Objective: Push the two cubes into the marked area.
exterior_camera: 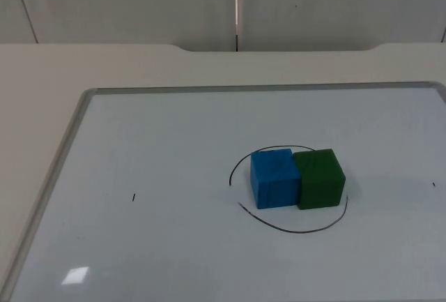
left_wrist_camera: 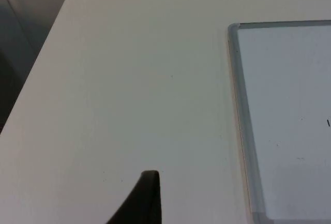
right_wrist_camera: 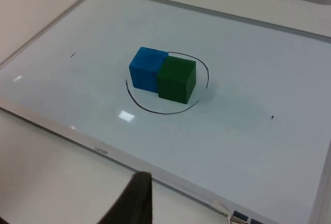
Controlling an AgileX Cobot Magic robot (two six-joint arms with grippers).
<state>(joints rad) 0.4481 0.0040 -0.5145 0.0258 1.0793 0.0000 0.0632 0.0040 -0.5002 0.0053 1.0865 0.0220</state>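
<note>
Left gripper (left_wrist_camera: pixel 147 203): mine, pulled back over the bare table (left_wrist_camera: pixel 129 79), left of the whiteboard's edge; one fingertip shows, so I cannot tell if the claw is spread or pressed together. This arm waits.
Right gripper (right_wrist_camera: pixel 135 203): mine, held off the near side of the whiteboard (right_wrist_camera: pixel 248 79), just short of its frame, looking across at the cubes; touching nothing; spread or pressed together, I cannot tell.
Why I hold back: I judge both arms are drawn clear because the pushing looks done; nothing is left to nudge.
Blue cube (exterior_camera: pixel 274 178): on the whiteboard, inside the drawn ring, its left face close to the line.
Green cube (exterior_camera: pixel 320 178): touching the blue cube's right side, also within the ring, its right face near the line.
Marked area (exterior_camera: pixel 293 231): a thin hand-drawn loop, open in places, around both cubes.
Surroundings: small pen ticks on the board, well apart from the cubes; grey partition wall (exterior_camera: pixel 139 2) at the far end.
In the way: nothing stands between my claws and the cubes.
</note>
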